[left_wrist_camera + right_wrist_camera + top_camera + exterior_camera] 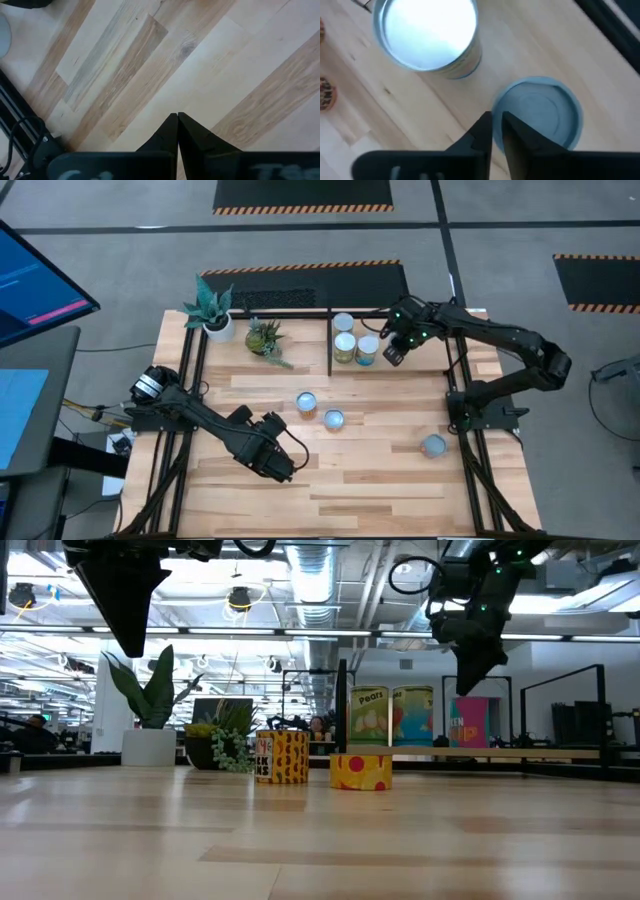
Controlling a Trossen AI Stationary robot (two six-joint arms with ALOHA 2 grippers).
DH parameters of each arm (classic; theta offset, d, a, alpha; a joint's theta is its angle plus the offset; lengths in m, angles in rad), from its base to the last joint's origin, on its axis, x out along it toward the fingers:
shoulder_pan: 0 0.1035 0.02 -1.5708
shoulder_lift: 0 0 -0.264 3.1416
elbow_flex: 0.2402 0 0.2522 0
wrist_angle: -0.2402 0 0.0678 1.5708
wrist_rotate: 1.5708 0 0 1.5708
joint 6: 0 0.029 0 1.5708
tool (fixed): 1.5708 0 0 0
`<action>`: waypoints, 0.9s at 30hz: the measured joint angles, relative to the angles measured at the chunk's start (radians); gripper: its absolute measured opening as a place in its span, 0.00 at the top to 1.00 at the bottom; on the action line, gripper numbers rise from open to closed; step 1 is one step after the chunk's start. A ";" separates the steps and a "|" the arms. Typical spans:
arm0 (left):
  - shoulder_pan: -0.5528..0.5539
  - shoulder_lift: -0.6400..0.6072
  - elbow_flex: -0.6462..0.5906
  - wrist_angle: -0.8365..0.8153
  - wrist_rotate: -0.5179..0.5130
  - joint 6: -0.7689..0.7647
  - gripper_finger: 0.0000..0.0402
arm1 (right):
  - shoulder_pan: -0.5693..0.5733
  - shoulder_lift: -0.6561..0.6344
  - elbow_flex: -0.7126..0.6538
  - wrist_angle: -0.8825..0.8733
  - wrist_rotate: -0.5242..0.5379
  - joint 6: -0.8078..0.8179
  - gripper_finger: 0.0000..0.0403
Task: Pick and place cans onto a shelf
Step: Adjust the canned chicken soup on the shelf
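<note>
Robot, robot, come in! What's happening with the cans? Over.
Right gripper nearly shut, empty, above four label-wrapped tins in black-framed shelf. Left gripper shut, waiting. Three silver-topped cans left on table. Nothing blocking.

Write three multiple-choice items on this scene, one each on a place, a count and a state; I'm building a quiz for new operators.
1. Where is the right gripper?
A. Over the shelf, beside the cans standing there
B. Next to the left arm
C. Outside the high view

2. How many cans stand on the table outside the shelf?
A. One
B. Three
C. Five

3. How is the left gripper?
A. Shut, holding nothing
B. Wide open
C. Shut on a can

Answers:
1 A: the high view shows it in the shelf bay next to the cans.
2 B: two stand mid-table and one near the right arm's base.
3 A: its wrist view shows the fingers together over bare wood.
</note>
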 joint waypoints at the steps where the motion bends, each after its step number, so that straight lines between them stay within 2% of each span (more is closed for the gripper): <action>1: 0.000 0.000 0.000 0.000 0.000 0.000 1.00 | 0.000 0.000 0.001 -0.002 -0.012 0.000 0.86; 7: 0.000 0.000 0.000 0.000 0.000 0.019 1.00 | 0.000 0.000 0.001 0.004 -0.034 0.000 0.91; 12: 0.000 0.000 0.000 0.000 0.000 0.019 1.00 | 0.000 0.000 0.002 0.006 0.082 0.000 0.94; 15: 0.000 0.000 0.000 0.000 0.000 0.019 1.00 | 0.000 0.011 0.003 0.001 0.110 -0.003 0.98; 27: 0.000 0.000 0.000 0.001 0.000 0.019 1.00 | 0.020 0.063 0.005 -0.014 0.124 0.000 0.98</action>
